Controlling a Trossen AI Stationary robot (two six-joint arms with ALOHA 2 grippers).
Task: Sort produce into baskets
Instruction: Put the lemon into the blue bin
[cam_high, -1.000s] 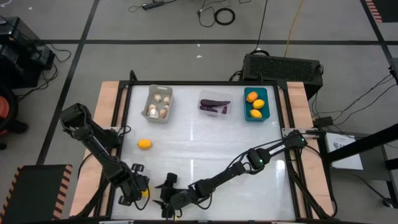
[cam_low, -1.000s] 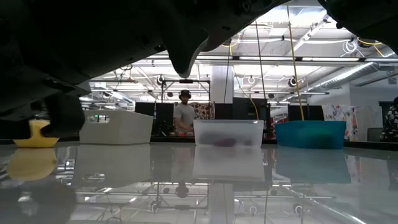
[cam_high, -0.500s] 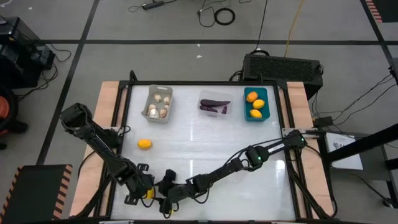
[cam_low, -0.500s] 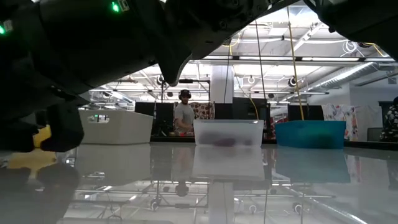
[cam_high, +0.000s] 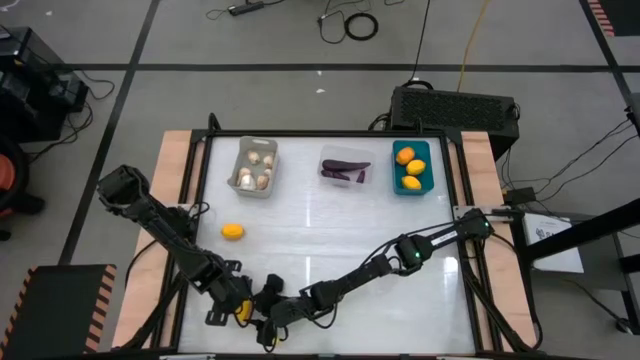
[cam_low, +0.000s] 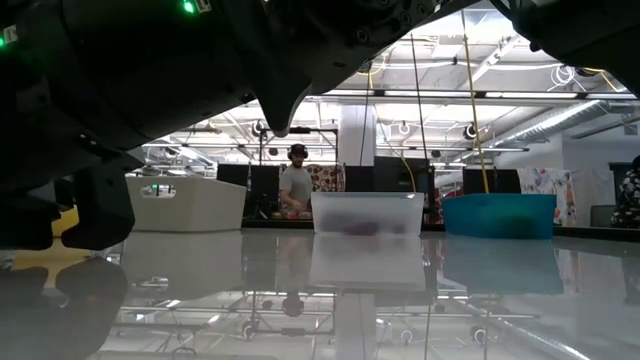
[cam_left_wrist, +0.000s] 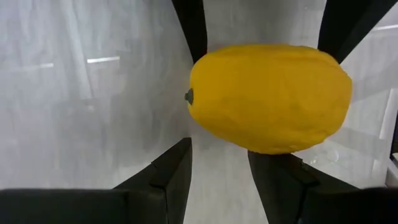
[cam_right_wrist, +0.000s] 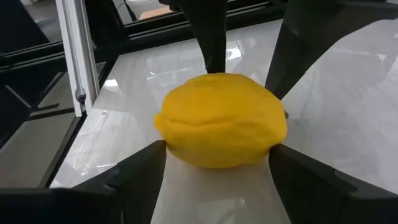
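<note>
Fruit: round yellow plastic lemon (cam_left_wrist: 268, 96), light, hard, slippery.
Left pincer (cam_high: 238, 309): grips its middle.
Right pincer (cam_high: 262, 300): wide around it.
Best hold: fat middle.

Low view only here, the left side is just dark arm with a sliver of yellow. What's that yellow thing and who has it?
Observer: It's a yellow lemon-shaped fruit, held between the fingers of the left gripper, at the table's front left.
Operator: Where's the right arm?
Observer: The right gripper has reached across and sits right at that same fruit, facing the left one.
Operator: Anything unsorted?
Observer: One rounded yellow-orange fruit lies loose on the white table, in front of the light grey plastic bin.
</note>
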